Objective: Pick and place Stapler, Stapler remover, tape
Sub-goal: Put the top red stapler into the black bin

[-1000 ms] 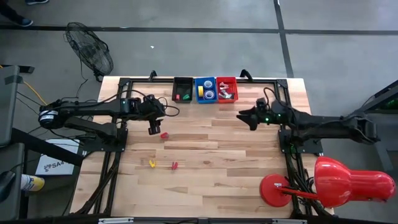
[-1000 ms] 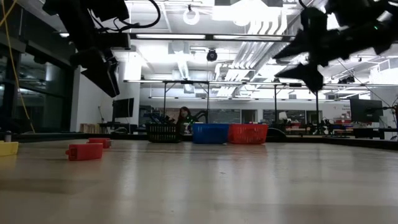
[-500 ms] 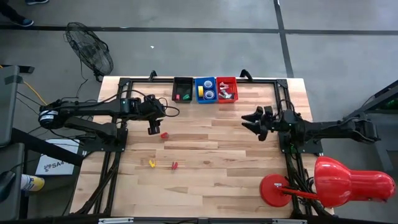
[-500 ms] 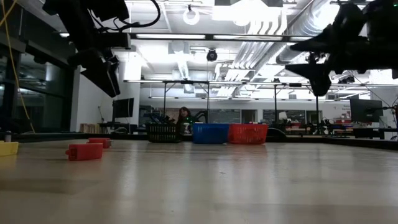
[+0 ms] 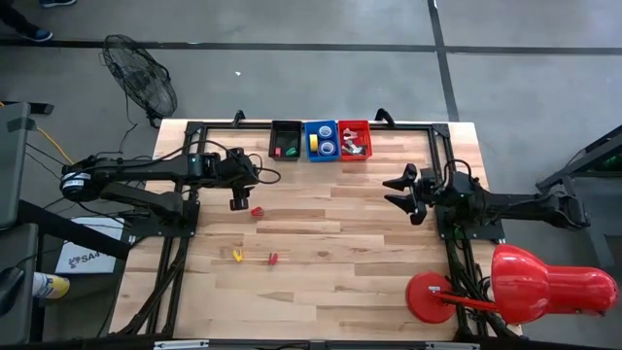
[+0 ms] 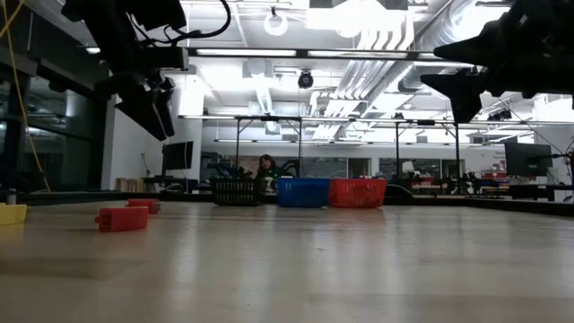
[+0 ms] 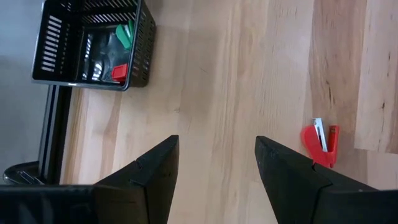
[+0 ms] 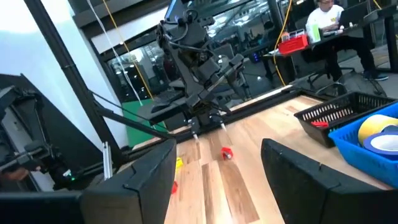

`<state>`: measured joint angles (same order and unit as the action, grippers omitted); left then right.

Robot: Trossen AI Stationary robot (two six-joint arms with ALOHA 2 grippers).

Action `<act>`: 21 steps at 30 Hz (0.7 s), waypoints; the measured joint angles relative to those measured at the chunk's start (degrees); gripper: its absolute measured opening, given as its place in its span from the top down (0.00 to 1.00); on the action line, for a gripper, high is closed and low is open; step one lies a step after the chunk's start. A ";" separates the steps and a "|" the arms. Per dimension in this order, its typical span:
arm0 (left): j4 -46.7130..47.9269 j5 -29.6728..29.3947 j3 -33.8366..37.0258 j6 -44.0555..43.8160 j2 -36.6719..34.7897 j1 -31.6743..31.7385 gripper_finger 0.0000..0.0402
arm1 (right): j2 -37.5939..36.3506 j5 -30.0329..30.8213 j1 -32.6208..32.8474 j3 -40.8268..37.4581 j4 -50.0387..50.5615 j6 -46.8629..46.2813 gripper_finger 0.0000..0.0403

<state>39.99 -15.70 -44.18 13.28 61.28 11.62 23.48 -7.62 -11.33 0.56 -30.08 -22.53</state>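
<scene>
3 bins (image 5: 322, 140) are counted at the table's far edge: 1 black (image 5: 286, 139), 1 blue (image 5: 322, 140), 1 red (image 5: 355, 139). 3 tape rolls (image 5: 328, 146) are seen in the blue one. 2 small red items (image 5: 257, 210) and 1 yellow item (image 5: 237, 256) are counted on the tabletop

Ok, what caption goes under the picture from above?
Two open grippers, left and right, hover over the table; a red stapler remover lies loose.

A small red stapler with a white metal strip (image 7: 321, 145) lies flat on the wooden worktop (image 5: 369, 243). Nearer the front edge, well apart from it, lie a small yellow piece (image 5: 237, 256) and a small red piece (image 5: 273, 259). Yellow and white tape rolls (image 5: 322, 145) sit in the blue plastic bin (image 5: 322, 127).
</scene>
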 joint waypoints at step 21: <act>-0.06 0.28 0.00 -0.02 0.00 0.02 0.49 | -22.83 0.60 0.01 -0.02 27.60 6.58 0.44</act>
<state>39.93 -15.42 -44.18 13.26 61.28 11.64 0.65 -7.01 -11.32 0.54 -2.48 -15.95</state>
